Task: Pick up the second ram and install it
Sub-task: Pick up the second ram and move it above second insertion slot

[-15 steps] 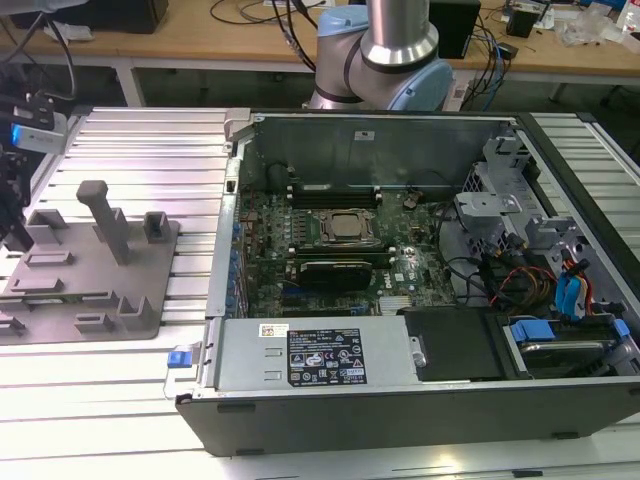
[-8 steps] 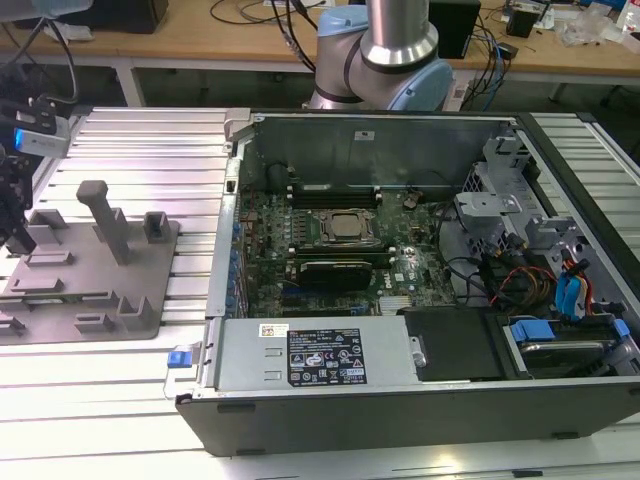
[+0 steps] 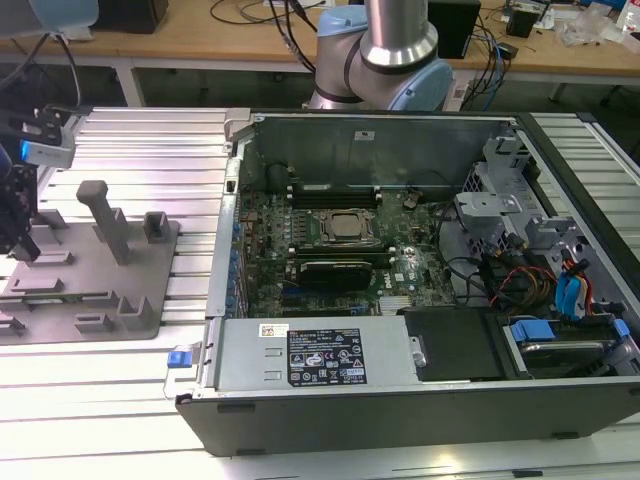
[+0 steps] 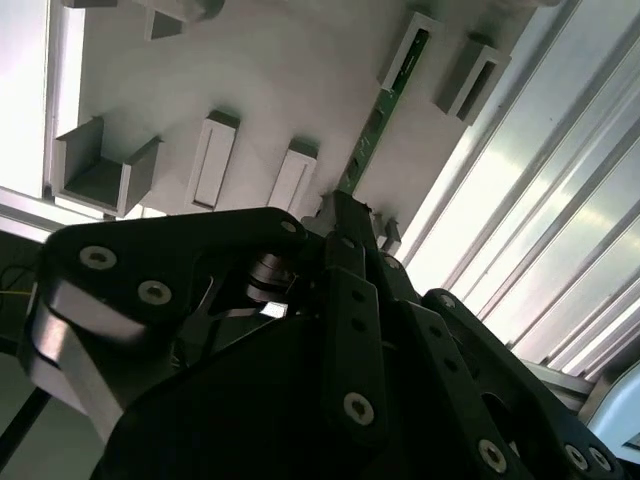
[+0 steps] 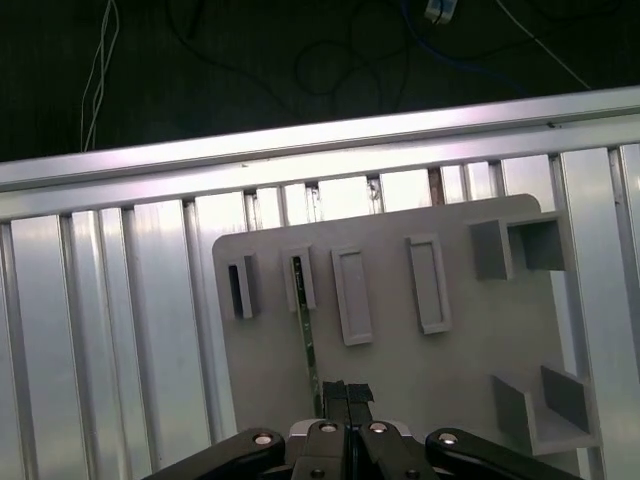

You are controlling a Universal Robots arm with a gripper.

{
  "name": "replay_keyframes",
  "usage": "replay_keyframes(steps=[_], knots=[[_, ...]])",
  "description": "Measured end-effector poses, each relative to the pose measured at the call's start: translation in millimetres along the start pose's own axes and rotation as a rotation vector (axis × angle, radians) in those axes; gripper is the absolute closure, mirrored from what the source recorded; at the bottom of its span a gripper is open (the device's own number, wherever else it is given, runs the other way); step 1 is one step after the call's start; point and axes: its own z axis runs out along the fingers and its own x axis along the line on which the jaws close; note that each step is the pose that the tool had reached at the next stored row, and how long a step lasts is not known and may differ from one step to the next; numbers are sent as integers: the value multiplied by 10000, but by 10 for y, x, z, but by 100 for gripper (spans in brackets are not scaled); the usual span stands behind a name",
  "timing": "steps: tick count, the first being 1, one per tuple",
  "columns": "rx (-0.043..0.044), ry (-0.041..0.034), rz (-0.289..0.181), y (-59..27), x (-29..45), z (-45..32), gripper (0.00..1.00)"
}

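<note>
The second ram (image 5: 305,320) is a thin green stick on the grey tray (image 5: 450,380), its far end in a narrow slotted holder. In the second wrist view the ram (image 4: 375,115) runs from that holder on the tray (image 4: 250,70) straight to my fingertips. My gripper (image 5: 347,392) has its black fingers pressed together at the stick's near end, and the same shows in the second wrist view (image 4: 345,215). In the exterior view my gripper (image 3: 20,235) hangs low over the tray (image 3: 150,270) at the far left.
An open computer case (image 3: 400,400) fills the exterior view's middle and right, with its motherboard (image 3: 340,240), memory slots (image 3: 335,190) and cables. Grey blocks and holders (image 3: 110,220) stand on the tray. Ribbed aluminium table (image 3: 130,150) lies all around.
</note>
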Motion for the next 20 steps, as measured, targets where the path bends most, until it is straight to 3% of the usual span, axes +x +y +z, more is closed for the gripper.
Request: replay_keyframes(steps=[10, 14, 15, 20], knots=[[-3, -33, -15, -16, 104, 120, 92], [-21, -191, -20, -19, 137, 144, 92], [-30, -262, -22, -21, 149, 152, 92], [-53, -283, -23, -26, 171, 232, 92]])
